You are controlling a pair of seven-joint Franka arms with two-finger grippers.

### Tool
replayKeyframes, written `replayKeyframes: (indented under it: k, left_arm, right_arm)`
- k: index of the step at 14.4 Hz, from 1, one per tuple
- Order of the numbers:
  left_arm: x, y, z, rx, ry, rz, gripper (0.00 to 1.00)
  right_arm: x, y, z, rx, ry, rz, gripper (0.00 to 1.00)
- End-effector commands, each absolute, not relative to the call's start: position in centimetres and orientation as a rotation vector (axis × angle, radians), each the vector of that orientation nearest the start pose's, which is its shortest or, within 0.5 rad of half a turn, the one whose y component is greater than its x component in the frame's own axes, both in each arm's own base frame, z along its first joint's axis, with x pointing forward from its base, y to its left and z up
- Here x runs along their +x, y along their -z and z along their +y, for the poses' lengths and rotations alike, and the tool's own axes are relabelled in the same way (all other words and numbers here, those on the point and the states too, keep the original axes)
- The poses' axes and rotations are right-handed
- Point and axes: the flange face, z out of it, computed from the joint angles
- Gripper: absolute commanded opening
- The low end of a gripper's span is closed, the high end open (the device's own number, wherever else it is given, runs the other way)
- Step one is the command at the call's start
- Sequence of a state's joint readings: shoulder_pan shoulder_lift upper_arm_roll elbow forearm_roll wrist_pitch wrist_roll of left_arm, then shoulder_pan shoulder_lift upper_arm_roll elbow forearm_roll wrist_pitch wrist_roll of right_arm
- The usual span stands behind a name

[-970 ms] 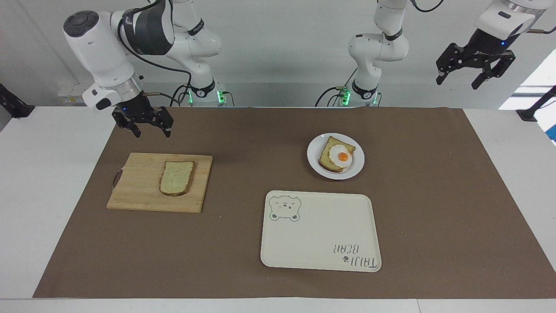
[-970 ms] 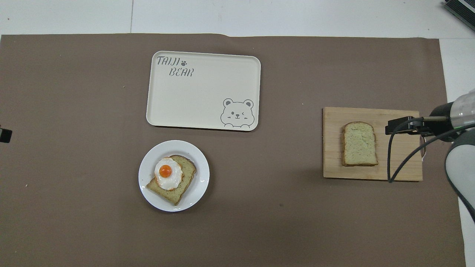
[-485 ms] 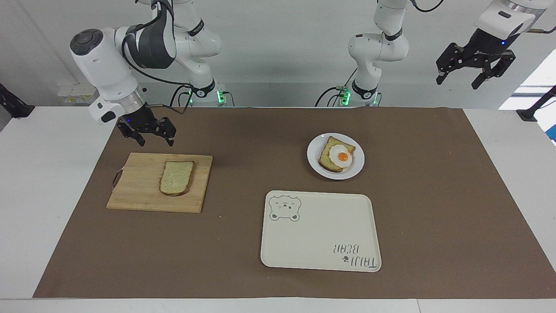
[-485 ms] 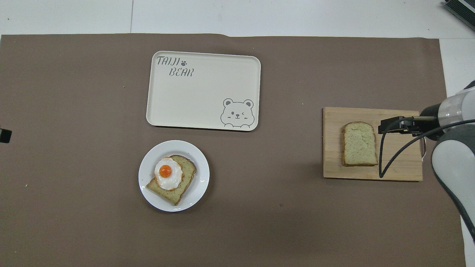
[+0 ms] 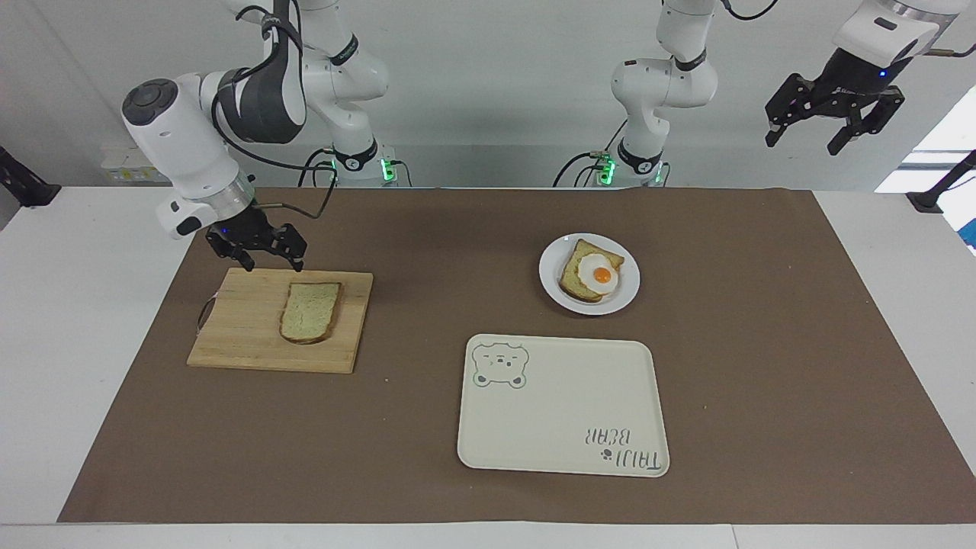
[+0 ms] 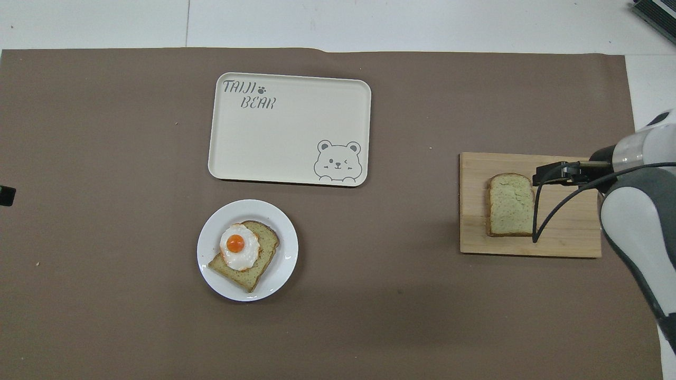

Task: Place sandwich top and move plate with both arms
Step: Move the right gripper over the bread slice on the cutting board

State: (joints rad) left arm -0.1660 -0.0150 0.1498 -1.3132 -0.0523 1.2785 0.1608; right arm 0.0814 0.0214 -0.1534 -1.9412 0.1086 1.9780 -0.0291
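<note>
- The right arm's black claw jaws (image 5: 271, 261) stand spread and empty, well above the pale wooden cutting board (image 5: 244, 335).
- The sandwich top, a plain pale bread slice with a thin brown crust (image 5: 310, 311), lies flat on that board, below these jaws and slightly toward the left arm's end; the facing view shows a gap, so nothing touches yet.
- Its long axis runs away from the robots, rounded end farthest from them.
- The right arm is plainly the nearer one; judged from this, a long, mainly downward move would bring the jaws onto the slice.
- The left arm's black claw jaws (image 5: 835, 122) wait, spread and empty, high off its own end of the surface.
- The small round white plate (image 5: 555, 288), bearing browner toast with a fried egg (image 5: 595, 275), sits well apart from both jaws, with a cream rectangular bear-printed tray (image 5: 563, 427) farther from the robots.
</note>
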Motion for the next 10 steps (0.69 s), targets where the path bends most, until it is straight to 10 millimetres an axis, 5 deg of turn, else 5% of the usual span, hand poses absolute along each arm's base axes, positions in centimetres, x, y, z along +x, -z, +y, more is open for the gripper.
replayKeyframes:
  k: [1,5,10]
  left_arm:
    - [50.2,-72.3,-1.6,-3.179,-0.044,0.309,1.00]
    - [50.2,-72.2,-1.6,-3.179,-0.047,0.312,1.00]
    - [50.2,-72.2,-1.6,-3.179,-0.047,0.309,1.00]
  right_arm:
    - [56.3,-44.7,-4.2,-3.010,0.068,0.113,1.00]
    - [56.7,-43.2,-4.4,-3.015,0.053,0.118,1.00]
    - [57.1,-38.7,-6.7,-3.024,0.060,0.043,1.00]
